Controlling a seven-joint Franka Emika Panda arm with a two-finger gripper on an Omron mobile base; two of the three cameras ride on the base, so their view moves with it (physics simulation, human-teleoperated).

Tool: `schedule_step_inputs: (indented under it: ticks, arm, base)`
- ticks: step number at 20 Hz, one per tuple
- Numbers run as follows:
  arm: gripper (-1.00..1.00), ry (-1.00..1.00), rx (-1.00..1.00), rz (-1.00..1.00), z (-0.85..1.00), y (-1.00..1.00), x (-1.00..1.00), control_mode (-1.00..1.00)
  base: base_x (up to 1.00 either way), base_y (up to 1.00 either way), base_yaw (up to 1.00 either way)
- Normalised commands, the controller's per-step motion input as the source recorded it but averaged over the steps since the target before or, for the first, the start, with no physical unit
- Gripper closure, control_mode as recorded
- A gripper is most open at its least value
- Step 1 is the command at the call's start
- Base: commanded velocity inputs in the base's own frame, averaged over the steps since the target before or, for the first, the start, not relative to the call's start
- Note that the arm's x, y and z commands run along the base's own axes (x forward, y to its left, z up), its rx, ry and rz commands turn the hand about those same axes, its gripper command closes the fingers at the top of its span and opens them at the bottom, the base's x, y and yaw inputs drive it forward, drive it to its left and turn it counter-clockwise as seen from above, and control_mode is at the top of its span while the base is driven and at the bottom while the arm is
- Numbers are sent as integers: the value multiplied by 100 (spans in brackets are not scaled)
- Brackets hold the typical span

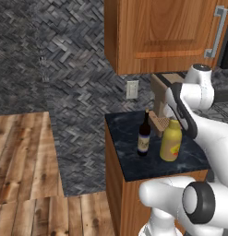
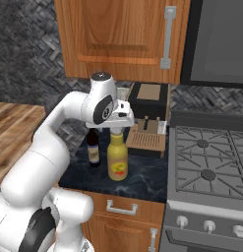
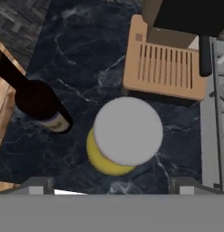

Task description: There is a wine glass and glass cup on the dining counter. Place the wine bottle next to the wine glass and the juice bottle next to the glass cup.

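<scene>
The juice bottle (image 1: 171,143) (image 2: 117,160), stout and yellow with a pale cap (image 3: 128,131), stands on the dark kitchen counter (image 1: 134,159). The wine bottle (image 1: 144,136) (image 2: 93,147) (image 3: 38,102), slim and dark, stands upright just left of it. My gripper (image 2: 117,129) (image 3: 111,185) hangs straight above the juice bottle's cap, pointing down. It is open, with its fingertips (image 3: 39,183) spread wider than the cap and nothing between them. The wine glass, the glass cup and the dining counter are out of view.
A wooden slatted tray with a dark machine (image 2: 148,125) (image 3: 164,68) stands close behind the bottles. A stove (image 2: 207,157) adjoins the counter on the right. Wooden wall cabinets (image 2: 123,34) hang overhead. The counter's left edge drops to wooden floor (image 1: 23,156).
</scene>
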Motion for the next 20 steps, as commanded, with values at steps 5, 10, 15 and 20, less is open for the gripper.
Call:
schedule_step_inputs:
  ticks: [5, 10, 15, 20]
  arm:
    - [-100, 11, -1, 8, -11, -6, 18, -100]
    - [-100, 10, 0, 9, -10, -2, 25, -100]
    - [-100, 8, 0, 7, -6, 0, 25, -100]
    - [-100, 8, 0, 5, -9, -3, 12, -100]
  base:
    - [0, 0, 0]
    - [0, 0, 0]
    - [0, 0, 0]
    - [0, 0, 0]
